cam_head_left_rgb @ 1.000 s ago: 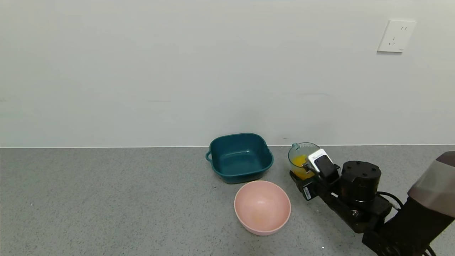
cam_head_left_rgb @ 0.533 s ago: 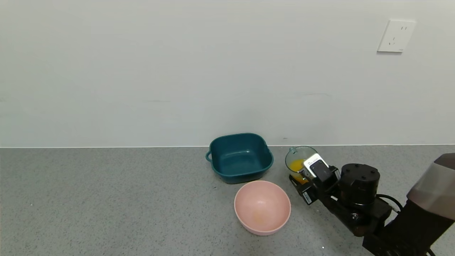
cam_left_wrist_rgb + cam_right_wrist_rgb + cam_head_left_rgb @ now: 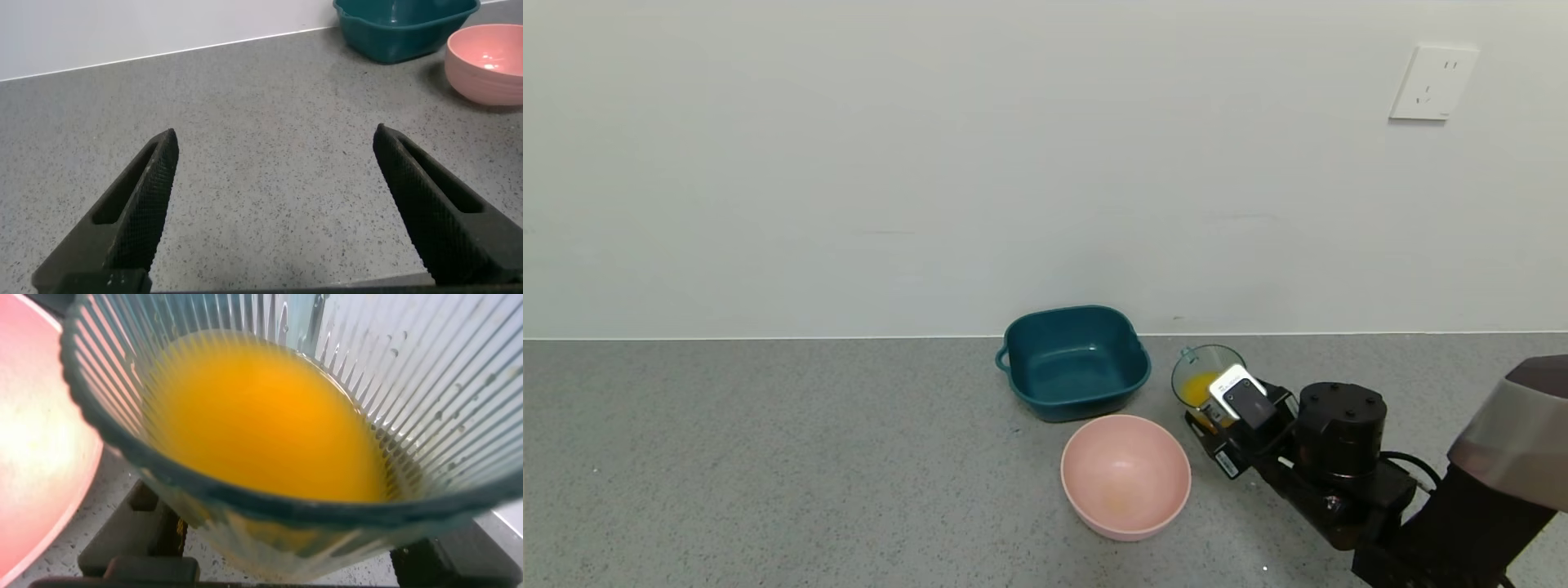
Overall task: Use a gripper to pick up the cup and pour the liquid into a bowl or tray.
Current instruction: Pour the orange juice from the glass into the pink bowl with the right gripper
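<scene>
My right gripper is shut on the cup, a ribbed translucent blue-green tumbler held above the counter, just right of the pink bowl. The cup tilts slightly toward the bowl. Orange liquid sits in its lower part. In the right wrist view the cup fills the frame, the liquid pools inside it, and the pink bowl shows at one side. The left gripper hangs open over bare counter, far from the cup.
A dark teal square basin stands behind the pink bowl, near the wall; it also shows in the left wrist view as the teal basin beside the pink bowl. Grey speckled counter stretches to the left. A wall socket sits high right.
The right gripper has shifted the cup only slightly toward the pink bowl and tilted it a little more. The bowls have not moved.
</scene>
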### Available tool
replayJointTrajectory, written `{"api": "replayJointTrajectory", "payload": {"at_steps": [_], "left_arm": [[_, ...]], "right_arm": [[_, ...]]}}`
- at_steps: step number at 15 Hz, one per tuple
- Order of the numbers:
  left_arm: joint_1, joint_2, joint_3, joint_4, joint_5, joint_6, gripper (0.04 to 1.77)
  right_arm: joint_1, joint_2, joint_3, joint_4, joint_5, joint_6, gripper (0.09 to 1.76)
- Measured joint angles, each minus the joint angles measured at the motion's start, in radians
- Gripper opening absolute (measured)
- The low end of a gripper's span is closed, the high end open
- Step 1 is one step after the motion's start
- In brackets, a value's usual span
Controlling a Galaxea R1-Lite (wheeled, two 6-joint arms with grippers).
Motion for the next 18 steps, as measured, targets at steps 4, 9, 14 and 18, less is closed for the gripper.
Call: {"api": "replayJointTrajectory", "payload": {"at_steps": [4, 9, 14, 18], "left_arm": [[0.000, 0.000, 0.000, 0.000, 0.000, 0.000, 1.72], [0.000, 0.000, 0.000, 0.000, 0.000, 0.000, 1.72], [0.000, 0.000, 0.000, 0.000, 0.000, 0.000, 1.72], [0.000, 0.000, 0.000, 0.000, 0.000, 0.000, 1.72]], "right_arm": [[0.011, 0.010, 0.001, 0.000, -0.005, -0.042, 1.35], [0.013, 0.014, 0.001, -0.001, -0.004, -0.133, 1.35], [0.014, 0.014, 0.000, -0.003, -0.002, -0.230, 1.35], [0.014, 0.014, -0.003, 0.000, -0.003, -0.291, 1.35]]}}
